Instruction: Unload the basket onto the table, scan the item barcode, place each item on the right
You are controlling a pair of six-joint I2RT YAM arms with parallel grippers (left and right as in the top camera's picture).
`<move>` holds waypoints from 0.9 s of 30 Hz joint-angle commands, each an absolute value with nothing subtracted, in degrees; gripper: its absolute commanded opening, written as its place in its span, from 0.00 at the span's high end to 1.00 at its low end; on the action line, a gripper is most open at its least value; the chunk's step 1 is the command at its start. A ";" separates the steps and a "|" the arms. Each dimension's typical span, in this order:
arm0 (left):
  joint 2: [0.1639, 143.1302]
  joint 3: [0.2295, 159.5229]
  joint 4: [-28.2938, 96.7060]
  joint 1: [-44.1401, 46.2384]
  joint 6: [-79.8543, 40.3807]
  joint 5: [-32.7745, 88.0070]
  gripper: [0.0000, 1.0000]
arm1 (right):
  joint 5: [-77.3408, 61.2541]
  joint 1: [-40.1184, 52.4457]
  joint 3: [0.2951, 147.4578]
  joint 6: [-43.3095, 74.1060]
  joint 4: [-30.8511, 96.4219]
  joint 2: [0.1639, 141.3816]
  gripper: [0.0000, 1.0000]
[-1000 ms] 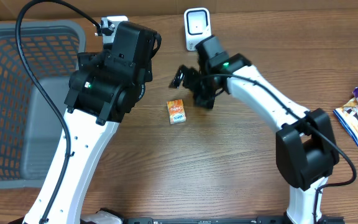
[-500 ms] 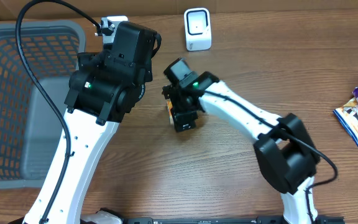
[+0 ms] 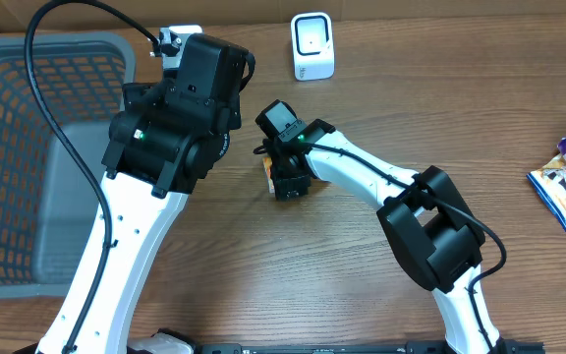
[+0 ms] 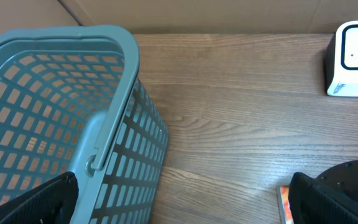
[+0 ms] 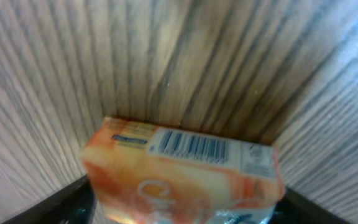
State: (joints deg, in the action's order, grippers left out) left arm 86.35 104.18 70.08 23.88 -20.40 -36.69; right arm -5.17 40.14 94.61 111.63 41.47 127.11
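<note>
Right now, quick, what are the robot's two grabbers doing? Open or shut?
Left gripper: open, holding nothing.
Right gripper: fingers either side of the orange box; cannot tell if it is gripping yet.

Small orange box [image 5: 185,168]: lies on the wooden table [image 3: 362,275]. One long white side panel carries a black barcode [image 5: 194,147], clear in the right wrist view. From overhead only an orange sliver shows. White barcode scanner [image 3: 312,46]: upright near the far table edge, apart from the box.
</note>
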 commanded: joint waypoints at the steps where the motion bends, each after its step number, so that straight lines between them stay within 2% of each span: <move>1: 86.80 103.85 70.06 23.64 -19.29 -37.45 0.00 | -4.58 40.01 94.87 110.52 42.17 129.95 0.36; 5: 86.80 103.85 70.06 23.64 -19.29 -37.43 0.00 | -3.20 39.92 94.87 102.72 42.50 129.97 0.37; 9: 86.80 103.85 70.06 23.64 -19.29 -37.43 0.00 | -2.94 39.42 94.89 88.36 42.48 129.97 0.37; 11: 86.80 103.85 70.06 23.64 -19.29 -37.43 0.00 | -2.35 39.11 94.89 77.56 42.48 129.97 0.36; 15: 86.80 103.85 70.06 23.64 -19.29 -37.43 0.00 | -1.10 38.09 94.89 47.35 43.03 129.88 0.38; 17: 86.80 103.85 70.06 23.64 -19.29 -37.45 0.00 | -1.10 37.41 94.89 37.15 44.36 129.86 0.38; 18: 86.80 103.85 70.06 23.64 -19.29 -37.43 0.00 | -1.13 36.99 94.89 31.90 45.36 129.86 0.36; 20: 86.80 103.85 70.06 23.64 -19.29 -37.45 0.00 | -1.10 36.12 94.89 22.59 47.31 129.86 0.23; 21: 86.80 103.85 70.06 23.64 -19.29 -37.43 0.00 | -1.04 35.57 94.89 17.72 48.27 129.86 0.24; 24: 86.80 103.85 70.06 23.64 -19.29 -37.45 0.00 | -0.43 33.74 94.89 7.14 52.80 129.86 0.45; 25: 86.80 103.85 70.06 23.64 -19.29 -37.43 0.00 | 0.03 32.99 94.89 6.79 54.04 129.86 0.49; 27: 86.80 103.85 70.06 23.64 -19.29 -37.43 0.00 | -0.16 31.68 94.87 6.81 54.61 129.88 0.47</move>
State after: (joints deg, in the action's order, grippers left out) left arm 86.35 104.16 70.11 23.88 -20.40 -36.69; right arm -4.16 33.91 96.12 17.58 53.08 127.28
